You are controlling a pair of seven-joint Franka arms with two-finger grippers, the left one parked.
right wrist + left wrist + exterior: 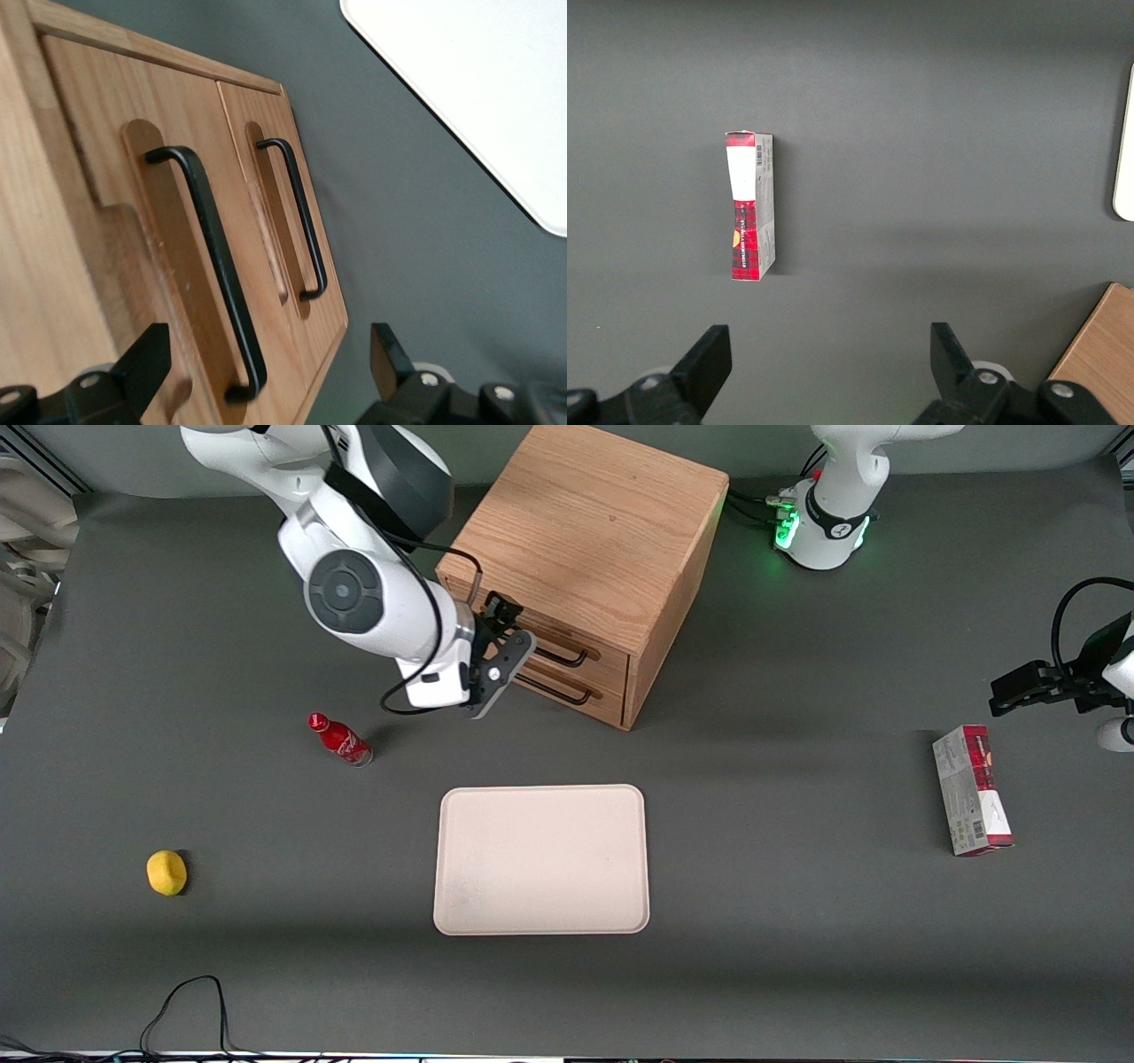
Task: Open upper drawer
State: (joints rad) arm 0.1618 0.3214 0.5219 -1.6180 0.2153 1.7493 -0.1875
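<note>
The oak cabinet [592,540] stands at the back of the table. Its upper drawer [611,657] is shut, with a long thin black wire handle [564,658]. The lower drawer [602,700] below it has a matching handle. My right gripper [507,640] is open and empty, close in front of the drawer fronts at the end nearer the working arm. In the right wrist view the upper drawer [177,97] and its handle [217,274] lie between my open gripper's [266,363] fingers, not touching them. The lower handle [297,217] lies beside it.
A beige tray [541,859] lies nearer the front camera than the cabinet and shows in the right wrist view [478,97]. A red cola bottle [340,740] and a lemon [166,872] lie toward the working arm's end. A red carton [971,790] lies toward the parked arm's end.
</note>
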